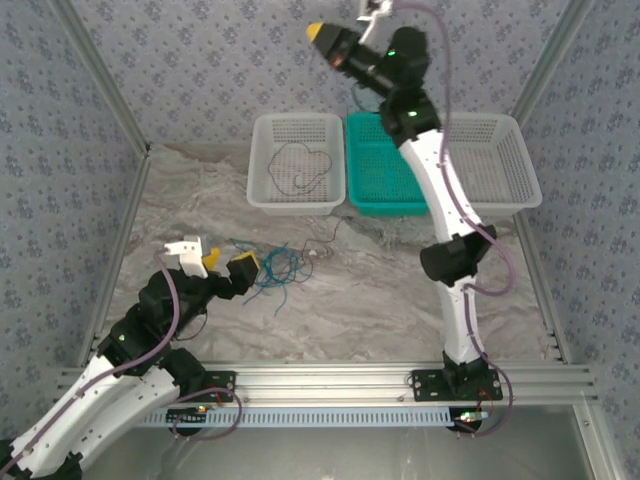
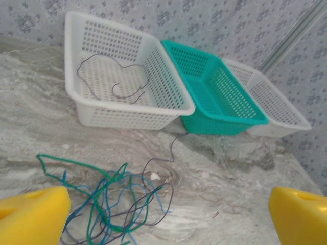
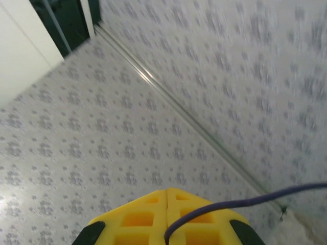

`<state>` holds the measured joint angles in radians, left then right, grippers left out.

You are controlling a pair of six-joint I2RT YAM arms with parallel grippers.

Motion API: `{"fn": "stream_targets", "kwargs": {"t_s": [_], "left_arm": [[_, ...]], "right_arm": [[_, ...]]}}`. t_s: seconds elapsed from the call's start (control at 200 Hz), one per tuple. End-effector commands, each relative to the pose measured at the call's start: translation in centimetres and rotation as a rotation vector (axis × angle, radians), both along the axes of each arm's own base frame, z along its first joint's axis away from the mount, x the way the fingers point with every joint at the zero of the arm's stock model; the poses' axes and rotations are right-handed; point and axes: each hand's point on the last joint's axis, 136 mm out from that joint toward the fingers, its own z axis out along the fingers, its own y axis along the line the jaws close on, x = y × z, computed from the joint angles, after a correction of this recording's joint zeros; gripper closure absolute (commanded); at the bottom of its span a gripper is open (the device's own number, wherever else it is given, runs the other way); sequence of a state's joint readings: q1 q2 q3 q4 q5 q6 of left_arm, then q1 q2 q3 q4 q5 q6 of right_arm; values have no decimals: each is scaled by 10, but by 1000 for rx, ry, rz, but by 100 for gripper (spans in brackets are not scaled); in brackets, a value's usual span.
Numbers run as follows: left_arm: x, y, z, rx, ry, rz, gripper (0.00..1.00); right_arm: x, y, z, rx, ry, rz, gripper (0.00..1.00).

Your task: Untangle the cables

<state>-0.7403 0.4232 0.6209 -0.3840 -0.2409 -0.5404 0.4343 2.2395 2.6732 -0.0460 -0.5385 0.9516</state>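
A tangle of thin green, blue and dark cables (image 1: 275,268) lies on the table just right of my left gripper (image 1: 228,265). In the left wrist view the tangle (image 2: 110,199) sits between the wide-apart yellow fingers (image 2: 33,214), nearer the left one; that gripper (image 2: 168,219) is open and holds nothing. One dark strand (image 2: 173,145) trails from the tangle toward the teal basket. Another dark cable (image 1: 300,165) lies looped in the left white basket. My right gripper (image 1: 315,32) is raised high by the back wall, its jaws (image 3: 167,191) shut on a thin dark cable (image 3: 230,204).
Three baskets stand in a row at the back: a white one (image 1: 262,190), a teal one (image 1: 385,205) and a white one (image 1: 520,160) partly behind the right arm. Patterned walls and metal frame posts enclose the table.
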Motion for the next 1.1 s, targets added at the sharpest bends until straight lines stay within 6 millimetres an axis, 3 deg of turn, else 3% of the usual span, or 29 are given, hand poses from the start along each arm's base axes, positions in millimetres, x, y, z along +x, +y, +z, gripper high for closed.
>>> {"fn": "stream_targets", "kwargs": {"t_s": [0.0, 0.125, 0.185, 0.255, 0.45, 0.495, 0.585, 0.64, 0.7, 0.835, 0.964, 1.044, 1.094], "left_arm": [[1, 5, -15, 35, 44, 30, 0], [1, 2, -27, 25, 75, 23, 1], [0, 1, -31, 26, 86, 20, 1], [0, 1, -37, 31, 99, 21, 0], [4, -1, -42, 35, 113, 28, 0], [6, -3, -42, 34, 113, 29, 1], [8, -6, -44, 38, 122, 20, 1], [8, -7, -45, 40, 130, 17, 1], [8, -7, -46, 44, 138, 18, 1], [10, -7, -45, 51, 138, 28, 1], [15, -11, -43, 54, 136, 26, 1], [16, -16, -42, 60, 139, 9, 1], [16, -20, -41, 62, 137, -8, 0]], "right_arm": [[31, 48, -92, -76, 140, 82, 100], [56, 68, -195, -202, 298, 106, 100], [59, 69, -230, -269, 346, 100, 100], [59, 67, -258, -341, 381, 80, 100], [63, 49, -304, -468, 496, -2, 96], [64, 43, -328, -513, 545, -28, 85], [63, 31, -358, -588, 631, -61, 47], [59, 22, -357, -608, 674, -84, 36], [54, 14, -337, -589, 695, -97, 31], [38, 0, -284, -552, 689, -154, 29], [4, -10, -243, -602, 613, -151, 29], [-24, -22, -232, -686, 526, -162, 30], [-40, -37, -240, -745, 476, -223, 30]]}}
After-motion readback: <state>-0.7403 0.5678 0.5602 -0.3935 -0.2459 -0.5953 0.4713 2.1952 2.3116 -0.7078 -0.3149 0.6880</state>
